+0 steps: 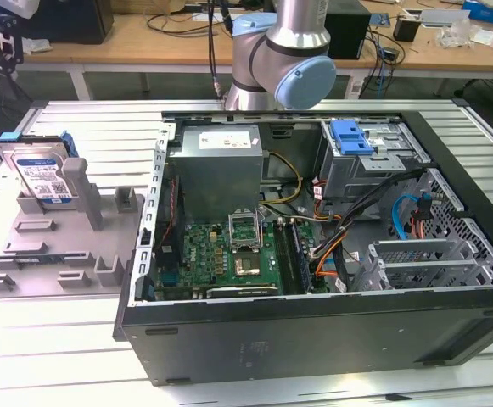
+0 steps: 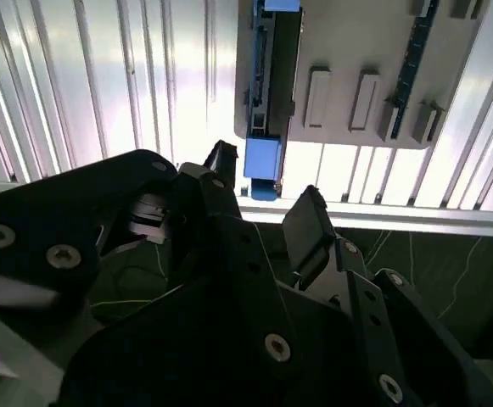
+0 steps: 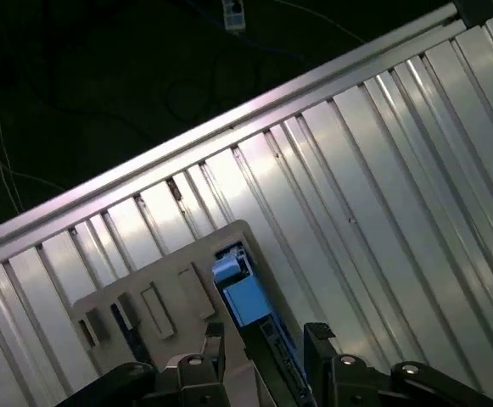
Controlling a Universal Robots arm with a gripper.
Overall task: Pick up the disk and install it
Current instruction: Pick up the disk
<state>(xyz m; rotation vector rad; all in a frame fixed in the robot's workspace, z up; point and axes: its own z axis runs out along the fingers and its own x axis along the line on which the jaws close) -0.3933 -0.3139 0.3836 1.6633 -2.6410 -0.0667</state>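
The disk (image 1: 41, 174), a silver drive with a white-and-blue label in a blue carrier, leans upright at the back of a grey fixture (image 1: 51, 254) on the exterior view's left. In both wrist views I look down on its thin edge, the disk (image 2: 260, 85) with its blue end tab, the disk (image 3: 243, 298) lined up with the gap between my fingers. My gripper (image 2: 265, 185) (image 3: 263, 339) hangs above it, open, with nothing held. The black fingers (image 2: 310, 214) stand apart on either side of the carrier's line.
An open computer case (image 1: 144, 254) lies on the slatted metal table (image 1: 76, 356), with a motherboard, cables and a grey drive cage topped by a blue bracket (image 1: 352, 136). The arm's base (image 1: 284, 51) stands behind the case. The table edge (image 2: 382, 216) runs close to the fixture.
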